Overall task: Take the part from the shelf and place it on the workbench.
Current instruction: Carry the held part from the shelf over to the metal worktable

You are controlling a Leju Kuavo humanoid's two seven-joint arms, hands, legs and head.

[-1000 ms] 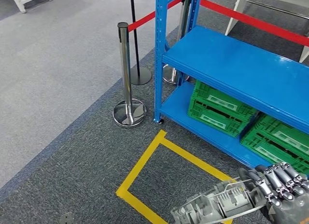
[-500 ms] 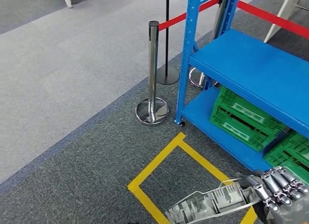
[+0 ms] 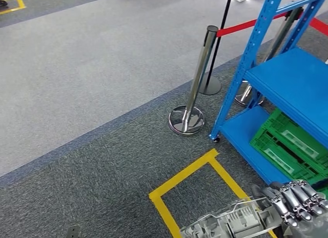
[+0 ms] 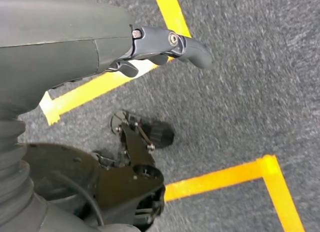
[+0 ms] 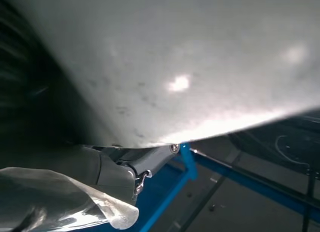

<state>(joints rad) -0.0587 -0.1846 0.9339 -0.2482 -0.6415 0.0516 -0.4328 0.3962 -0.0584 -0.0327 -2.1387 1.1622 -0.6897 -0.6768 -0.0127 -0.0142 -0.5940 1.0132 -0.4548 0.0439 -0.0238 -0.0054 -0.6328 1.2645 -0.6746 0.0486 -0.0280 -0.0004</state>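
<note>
Head view, part: the grey ribbed metal part (image 3: 232, 222) lay lengthwise along the bottom edge of the frame, right of centre, carried above the carpet and not resting on any surface.
Right hand: the right hand (image 3: 298, 207) sat in the lower right corner with its fingers (image 3: 284, 199) curled over the part's right end, gripping it.
Right wrist view, part: a pale blurred surface of the part (image 5: 181, 67) covered the upper portion, with the thumb (image 5: 151, 159) pressed against its edge and blue shelf bars (image 5: 245, 174) behind.
Left hand: in the left wrist view the left hand (image 4: 151, 49) hung over the carpet with its thumb (image 4: 181, 44) stretched out and nothing in it; the other fingers were mostly hidden, so their spread could not be told.
Floor tape: a yellow tape rectangle (image 3: 185, 174) marked the dark carpet at lower centre, its near corner just left of the part; a second yellow outline (image 3: 13, 2) sat in the upper left corner.
Shelf: the blue steel shelf (image 3: 293, 84) stood at the right edge, its upper deck bare where it showed.
Crates: green plastic crates (image 3: 288, 145) lay on its lowest deck; their pale labels were too small to read.
Barrier: a chrome stanchion (image 3: 191, 102) stood right of centre, just left of the shelf post, with a red belt (image 3: 236, 27) running right from its top.
Writing: no legible brand or text on the part, hand or shelf.
</note>
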